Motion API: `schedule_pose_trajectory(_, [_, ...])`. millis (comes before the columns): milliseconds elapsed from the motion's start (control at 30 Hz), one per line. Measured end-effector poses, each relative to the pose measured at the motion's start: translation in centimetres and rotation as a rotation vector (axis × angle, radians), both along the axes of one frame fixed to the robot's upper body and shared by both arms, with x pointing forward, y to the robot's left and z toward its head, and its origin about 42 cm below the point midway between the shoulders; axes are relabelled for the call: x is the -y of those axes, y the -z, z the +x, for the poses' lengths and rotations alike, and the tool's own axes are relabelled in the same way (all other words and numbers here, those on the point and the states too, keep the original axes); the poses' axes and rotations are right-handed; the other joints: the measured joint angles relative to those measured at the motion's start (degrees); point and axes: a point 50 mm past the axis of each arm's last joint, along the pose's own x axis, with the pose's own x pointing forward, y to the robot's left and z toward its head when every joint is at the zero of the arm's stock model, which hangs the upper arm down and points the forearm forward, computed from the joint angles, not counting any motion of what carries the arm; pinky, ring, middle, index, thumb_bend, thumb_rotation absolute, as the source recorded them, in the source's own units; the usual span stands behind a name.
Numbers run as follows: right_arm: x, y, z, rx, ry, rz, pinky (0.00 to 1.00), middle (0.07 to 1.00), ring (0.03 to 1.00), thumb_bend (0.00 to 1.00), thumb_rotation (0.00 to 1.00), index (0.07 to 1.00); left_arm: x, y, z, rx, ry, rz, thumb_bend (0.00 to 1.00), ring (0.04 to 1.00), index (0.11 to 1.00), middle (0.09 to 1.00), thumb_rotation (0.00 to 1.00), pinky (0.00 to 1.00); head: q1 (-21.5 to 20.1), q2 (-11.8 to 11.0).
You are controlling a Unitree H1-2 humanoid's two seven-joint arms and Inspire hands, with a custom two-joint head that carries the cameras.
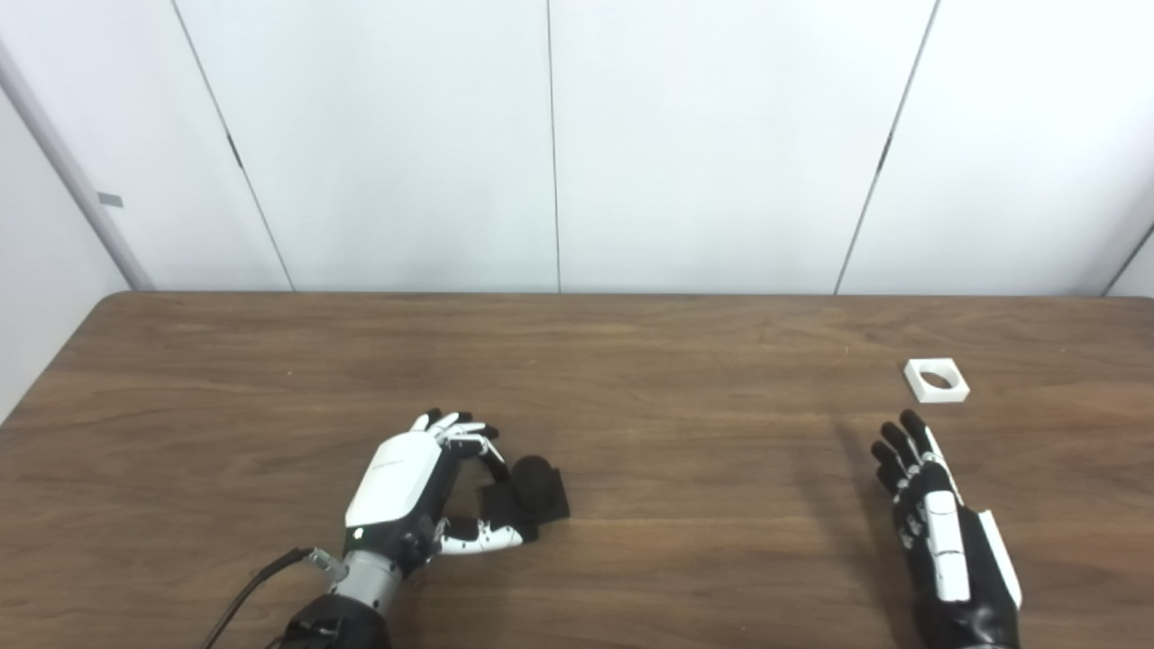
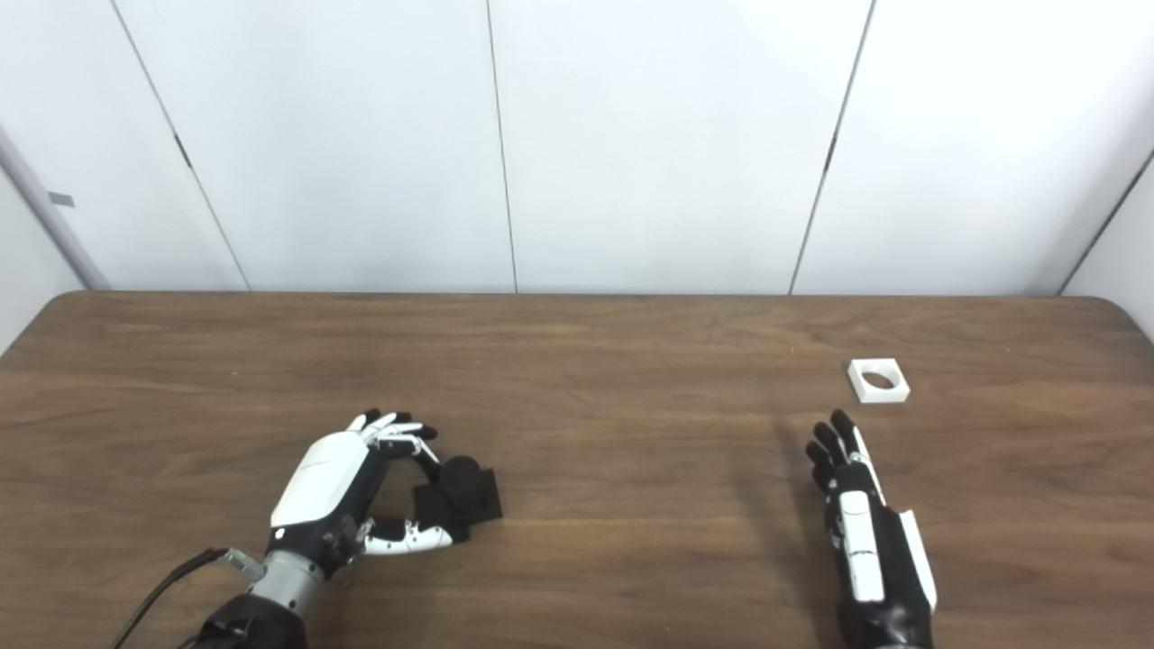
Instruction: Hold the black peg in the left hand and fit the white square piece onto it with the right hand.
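The black peg (image 1: 534,487), a round post on a square base, rests on the wooden table (image 1: 631,361) left of centre. My left hand (image 1: 419,491) sits just left of it, curled fingers above the base and the thumb along its near edge. The hand is partly closed and has not lifted the peg. The white square piece (image 1: 937,379), with a round hole, lies flat at the far right. My right hand (image 1: 938,523) hovers a little nearer than the piece. It is open, fingers stretched toward the piece, with a gap between them and it.
White wall panels (image 1: 559,144) stand behind the table's far edge. Bare wood lies between the two hands. A black cable (image 1: 252,586) trails from the left wrist toward the near edge.
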Motion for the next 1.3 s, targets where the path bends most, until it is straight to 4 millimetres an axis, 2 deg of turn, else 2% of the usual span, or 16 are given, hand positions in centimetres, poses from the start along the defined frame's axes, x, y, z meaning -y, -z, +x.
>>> schedule_pose_trajectory(167, [-0.3,0.0,0.0,-0.011,-0.005,0.007,0.98,0.954,0.944,0.51,0.95,0.963,1.4,0.2,-1.0,-0.018,0.034,-0.01,0.52,0.924,0.485,0.809,0.05,1.0,-0.44,0.62])
schedule_pose_trajectory(600, [-0.5,-0.8,-0.2,-0.015,-0.001,-0.002,0.98,0.949,0.938,0.51,0.95,0.951,2.8,1.0,-2.1,-0.043,0.078,-0.032,0.52,0.926,0.485,0.812,0.05,1.0,-2.81,2.64])
schedule_pose_trajectory(700, [-0.4,-0.8,-0.2,-0.029,0.005,-0.003,0.97,0.944,0.938,0.53,0.91,0.942,2.9,1.0,-2.1,-0.046,0.084,-0.031,0.52,0.928,0.485,0.815,0.05,1.0,-3.34,2.99])
schedule_pose_trajectory(867, [-0.1,-1.3,-0.3,-0.026,0.024,-0.021,0.96,0.937,0.935,0.52,0.8,0.926,3.0,1.1,-2.1,-0.048,0.087,-0.032,0.52,0.922,0.485,0.811,0.05,1.0,-4.04,3.43])
schedule_pose_trajectory(1033, [0.2,-1.4,-0.3,-0.036,0.04,-0.04,0.9,0.925,0.922,0.55,0.61,0.905,3.1,1.2,-2.1,-0.051,0.089,-0.036,0.52,0.926,0.485,0.816,0.05,1.0,-5.27,3.96])
schedule_pose_trajectory(1133, [0.5,-1.8,-0.3,-0.042,0.066,-0.09,0.85,0.888,0.891,0.6,0.51,0.855,3.1,1.2,-2.1,-0.053,0.09,-0.037,0.52,0.928,0.485,0.819,0.05,1.0,-6.07,4.05])
schedule_pose_trajectory(1200, [0.7,-2.5,-0.3,-0.033,0.095,-0.147,0.86,0.876,0.889,0.61,0.46,0.821,3.1,1.2,-2.1,-0.055,0.091,-0.038,0.52,0.923,0.485,0.816,0.05,1.0,-7.12,3.87])
schedule_pose_trajectory(1233, [0.8,-2.8,-0.1,-0.033,0.107,-0.188,0.88,0.881,0.897,0.61,0.42,0.799,3.1,1.2,-2.1,-0.057,0.093,-0.041,0.52,0.92,0.485,0.813,0.05,1.0,-9.65,3.7])
schedule_pose_trajectory(1300, [1.2,-3.4,0.2,-0.023,0.124,-0.261,0.89,0.887,0.905,0.61,0.36,0.767,2.9,1.3,-2.1,-0.061,0.102,-0.052,0.52,0.915,0.485,0.811,0.05,1.0,-11.33,3.52])
